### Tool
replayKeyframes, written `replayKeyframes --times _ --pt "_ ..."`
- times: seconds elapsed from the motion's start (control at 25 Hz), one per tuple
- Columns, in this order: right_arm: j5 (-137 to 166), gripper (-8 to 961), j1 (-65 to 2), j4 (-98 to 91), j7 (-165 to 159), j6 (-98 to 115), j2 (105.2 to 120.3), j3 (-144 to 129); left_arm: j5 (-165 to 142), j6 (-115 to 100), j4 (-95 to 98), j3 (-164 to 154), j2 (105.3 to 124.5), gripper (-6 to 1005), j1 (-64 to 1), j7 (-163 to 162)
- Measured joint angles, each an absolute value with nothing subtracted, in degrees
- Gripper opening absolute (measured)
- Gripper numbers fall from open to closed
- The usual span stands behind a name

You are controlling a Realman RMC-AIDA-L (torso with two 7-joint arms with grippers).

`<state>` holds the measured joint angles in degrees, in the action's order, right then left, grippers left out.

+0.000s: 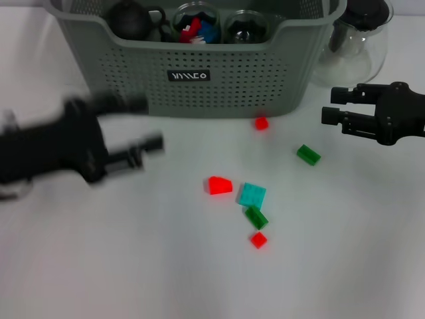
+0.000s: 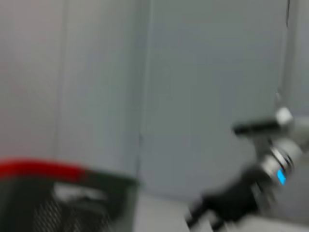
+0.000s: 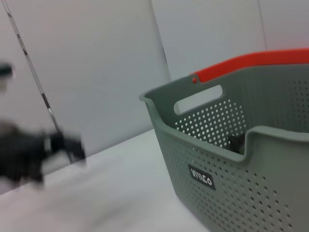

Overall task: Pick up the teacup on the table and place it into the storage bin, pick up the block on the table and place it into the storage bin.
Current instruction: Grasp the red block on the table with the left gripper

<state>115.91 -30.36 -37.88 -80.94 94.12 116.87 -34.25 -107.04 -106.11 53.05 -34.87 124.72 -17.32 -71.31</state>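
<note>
Head view: large grey-green perforated plastic storage bin (image 1: 199,73) at twelve o'clock on the white counter (image 1: 133,266), already holding a dark round teapot-like vessel (image 1: 129,20), a clear glass cup with red and blue pieces inside (image 1: 196,23) and a second clear glass cup (image 1: 246,26). No teacup left on the counter, so that half judged done. Block half plainly unfinished: six loose blocks still out. Small red block (image 1: 261,123) just before the bin's front wall; green block (image 1: 308,155) toward three o'clock; red wedge-shaped block (image 1: 219,185), turquoise square block (image 1: 252,195), dark green block (image 1: 255,216) and small red cube (image 1: 258,240) clustered near centre, the turquoise and dark green ones touching. Left hand (image 1: 143,126) at nine o'clock, motion-blurred, fingers spread, grasping nothing. Right hand (image 1: 339,106) at three o'clock, fingers parted, empty, well apart from every block. Clear glass pitcher with dark lid (image 1: 355,40) at one o'clock beside the bin.

Left wrist view: heavily blurred; only a bin corner with a red rim edge (image 2: 38,169), pale wall, and the other arm's dark hand (image 2: 231,198) farther off. No blocks visible.

Right wrist view: bin's red rim strip (image 3: 251,65), handle cut-out (image 3: 198,99) and logo plate (image 3: 201,176); blurred left hand (image 3: 63,145) across the counter. No blocks here either.
</note>
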Motion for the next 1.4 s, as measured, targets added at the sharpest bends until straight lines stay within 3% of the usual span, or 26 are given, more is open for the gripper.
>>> replayKeyframes --times 0.12,0.48,1.4 --pt "115.9 523 -30.5 -37.8 -81.0 94.0 116.71 -34.2 -113.0 -98.2 38.1 -35.3 124.51 612 -19.6 -59.2" --pt "115.9 523 -30.2 -37.8 -81.3 93.5 116.62 -34.4 -114.8 -79.9 21.2 -36.8 124.39 586 -26.4 -46.6" --pt "115.9 524 -30.0 -37.8 -81.3 93.6 116.54 -34.6 -114.7 -68.6 11.5 -36.4 124.80 559 -30.6 -37.5"
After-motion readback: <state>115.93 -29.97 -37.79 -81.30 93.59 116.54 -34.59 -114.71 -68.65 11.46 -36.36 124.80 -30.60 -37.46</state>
